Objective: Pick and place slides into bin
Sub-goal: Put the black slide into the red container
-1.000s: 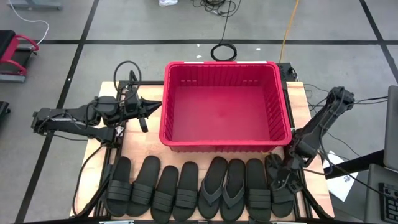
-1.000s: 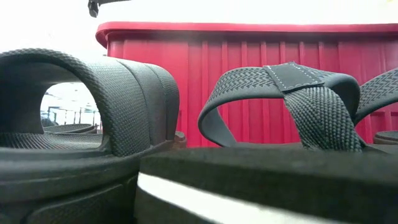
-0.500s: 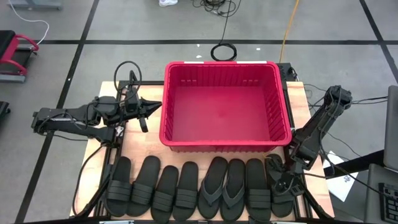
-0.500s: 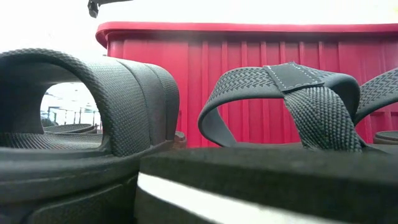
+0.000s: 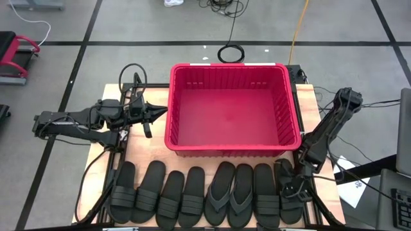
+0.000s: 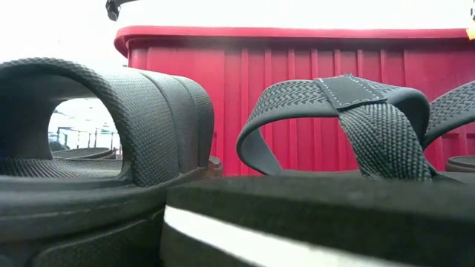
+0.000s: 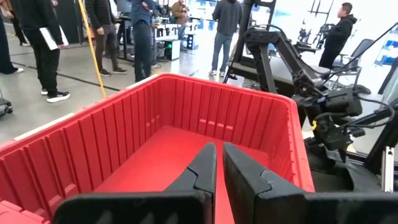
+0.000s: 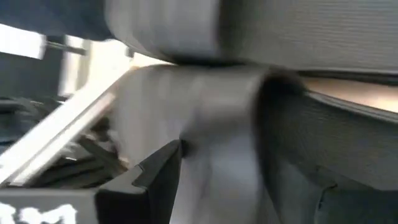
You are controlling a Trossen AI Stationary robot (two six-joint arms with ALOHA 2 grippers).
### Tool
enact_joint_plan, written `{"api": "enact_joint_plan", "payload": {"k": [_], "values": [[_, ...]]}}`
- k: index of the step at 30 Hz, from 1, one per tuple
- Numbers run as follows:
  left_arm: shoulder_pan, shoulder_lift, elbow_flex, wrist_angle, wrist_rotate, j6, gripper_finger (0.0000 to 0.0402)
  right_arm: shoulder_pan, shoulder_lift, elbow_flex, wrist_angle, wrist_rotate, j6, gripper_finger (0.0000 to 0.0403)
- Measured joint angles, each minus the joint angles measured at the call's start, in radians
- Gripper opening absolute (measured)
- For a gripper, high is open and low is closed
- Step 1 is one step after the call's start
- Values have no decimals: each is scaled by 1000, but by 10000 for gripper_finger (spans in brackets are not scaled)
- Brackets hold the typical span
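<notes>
The right arm reaches down to the rightmost sandal in the row of sandals, its pincer half open at the strap. The sandals lie lengthwise toward the red bin. The left pincer hovers closed beside the bin's left wall.

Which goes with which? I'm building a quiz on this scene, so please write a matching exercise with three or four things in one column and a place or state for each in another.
Column one:
1. bin
2. slides
3. left gripper
4. right gripper

Column two:
A. lined up in a row along the table's near edge
B. down at the rightmost sandal of the row
C. shut, level with the tub's left wall
D. red, nothing inside

Pairs: 1-D, 2-A, 3-C, 4-B
</notes>
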Motion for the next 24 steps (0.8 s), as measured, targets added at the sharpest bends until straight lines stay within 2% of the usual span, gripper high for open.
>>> {"api": "enact_joint_plan", "payload": {"k": [8, 12, 15, 19, 20, 24], "values": [[0, 0, 0, 2, 0, -7, 26, 1, 1, -125, 297, -73, 116, 208], [0, 0, 0, 2, 0, -7, 26, 1, 2, -137, 339, -104, 125, 200], [0, 0, 0, 2, 0, -7, 26, 1, 2, -117, 343, -150, 108, 150], [0, 0, 0, 1, 0, -6, 26, 1, 2, -79, 347, -169, 98, 29], [0, 0, 0, 1, 0, -6, 26, 0, 2, -68, 350, -177, 98, 17], [0, 0, 0, 1, 0, -2, 26, 0, 3, -35, 331, -183, 103, 12]]}}
